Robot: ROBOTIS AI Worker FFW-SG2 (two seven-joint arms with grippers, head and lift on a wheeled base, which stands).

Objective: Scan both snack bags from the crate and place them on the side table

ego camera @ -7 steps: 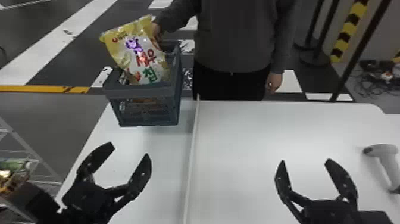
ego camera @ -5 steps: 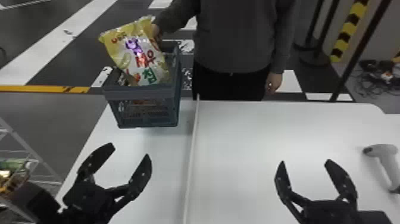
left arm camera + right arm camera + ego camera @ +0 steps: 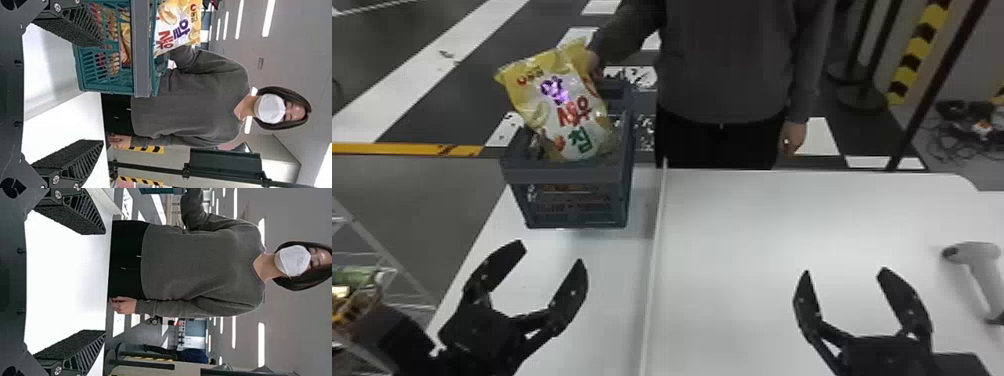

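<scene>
Leaning snack bag (image 3: 552, 120): your yellow-and-white, printed pillow pack sits in the crate with its lower end inside, its upper part above the rim and tipped toward 11 o'clock.
Slatted plastic crate (image 3: 567, 172): you have it upright on the white table (image 3: 782, 225), near the far edge, just beside the raised white strip (image 3: 654, 260), which runs along its 3 o'clock side.
Packaging behind the slats (image 3: 125, 43): you can see tan and reddish colours low in the crate; whether this is the second bag, you cannot tell.
Left gripper (image 3: 549, 253): your pincer is released, its two black fingers spread wide; the crate lies beyond its tips at 12 to 1 o'clock, apart from them, with the leaning bag at 12.
Right gripper (image 3: 845, 271): your other pincer is also released, fingers wide apart over the table; the crate and bag lie at 10 o'clock, well apart.
Person's hand (image 3: 594, 65): you see it at the bag's upper edge, on the 2 o'clock side.
Handheld scanner (image 3: 977, 257): you have it on the table at 3 o'clock from the right gripper.
Wire rack (image 3: 352, 220): it stands at 8 to 9 o'clock from your left gripper, beside the table.
</scene>
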